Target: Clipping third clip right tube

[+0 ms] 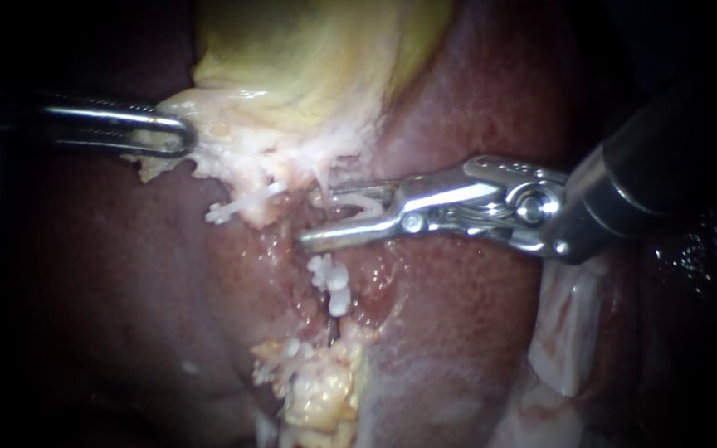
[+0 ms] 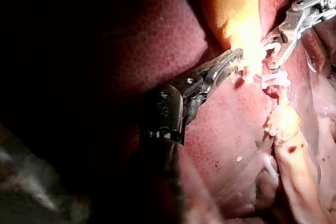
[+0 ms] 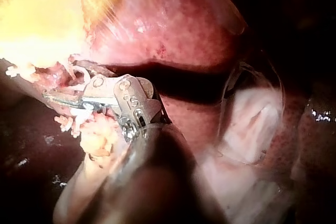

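Right in the middle of the endoscope view, the right instrument (image 1: 317, 220) comes in from the right with its jaws spread wide. A white clip (image 1: 367, 203) sits curled between them, touching both jaws as far as anyone could tell through the glare. So it's gripping the clip, and the clip isn't squeezed shut. The right tube (image 1: 323, 184) is the thin pale strand dropping from the gallbladder's ragged lower edge. It passes just at the tips of those open jaws. Honestly it's hard to say whether it's properly inside the clip or only against it. Just below the lower jaw, two placed clips (image 1: 331, 282) sit one above the other along the same line, and further down there's a lump of yellow fat (image 1: 321, 390). Off to the left, a separate clip (image 1: 238, 206) sticks out of the pale tissue. The left instrument (image 1: 178, 137) reaches in from the left with its jaws closed down on the whitish rim of the gallbladder (image 1: 317, 66). The left wrist view shows the same pinch. Dark red liver (image 1: 458, 332) surrounds everything.
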Robot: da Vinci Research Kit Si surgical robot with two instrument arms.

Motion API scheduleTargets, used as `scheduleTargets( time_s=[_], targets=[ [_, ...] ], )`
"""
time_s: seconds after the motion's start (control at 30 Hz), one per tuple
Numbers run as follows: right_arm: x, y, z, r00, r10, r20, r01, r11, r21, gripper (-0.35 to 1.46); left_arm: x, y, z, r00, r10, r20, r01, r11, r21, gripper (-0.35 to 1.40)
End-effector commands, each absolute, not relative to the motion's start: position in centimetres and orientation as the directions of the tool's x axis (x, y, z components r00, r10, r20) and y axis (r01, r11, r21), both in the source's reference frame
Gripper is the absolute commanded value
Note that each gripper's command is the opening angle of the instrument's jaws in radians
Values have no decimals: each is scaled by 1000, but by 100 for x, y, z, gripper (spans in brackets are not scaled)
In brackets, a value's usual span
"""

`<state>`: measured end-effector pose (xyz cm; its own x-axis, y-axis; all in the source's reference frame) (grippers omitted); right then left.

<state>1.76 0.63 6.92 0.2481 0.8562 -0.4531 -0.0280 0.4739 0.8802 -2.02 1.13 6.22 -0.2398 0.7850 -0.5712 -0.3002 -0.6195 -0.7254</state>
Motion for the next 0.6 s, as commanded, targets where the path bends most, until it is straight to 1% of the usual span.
scheduleTargets(
  time_s=[0.03,0.2,0.27,0.33,0.4,0.5,0.6],
  targets=[
    [178,62,692,244,856,-455,-15,472,881,46,-202,113,622,-240,785,-571,-300,-619,-725,-35],
    [183,60,686,208,868,-450,45,451,891,47,-202,113,622,-240,785,-571,-300,-619,-725,-35],
    [184,57,681,188,872,-451,63,448,892,47,-203,113,622,-240,785,-571,-300,-619,-725,-35],
    [185,55,675,181,874,-451,86,443,892,47,-202,113,622,-240,785,-571,-300,-620,-725,-35],
    [185,51,666,187,873,-451,123,434,892,46,-202,113,622,-240,785,-571,-300,-620,-725,-35],
    [187,48,653,212,866,-453,187,419,889,45,-202,113,622,-240,785,-571,-300,-620,-725,-35],
    [189,48,642,209,867,-453,201,416,887,45,-202,113,622,-240,785,-571,-300,-620,-725,-35]
  ],
)
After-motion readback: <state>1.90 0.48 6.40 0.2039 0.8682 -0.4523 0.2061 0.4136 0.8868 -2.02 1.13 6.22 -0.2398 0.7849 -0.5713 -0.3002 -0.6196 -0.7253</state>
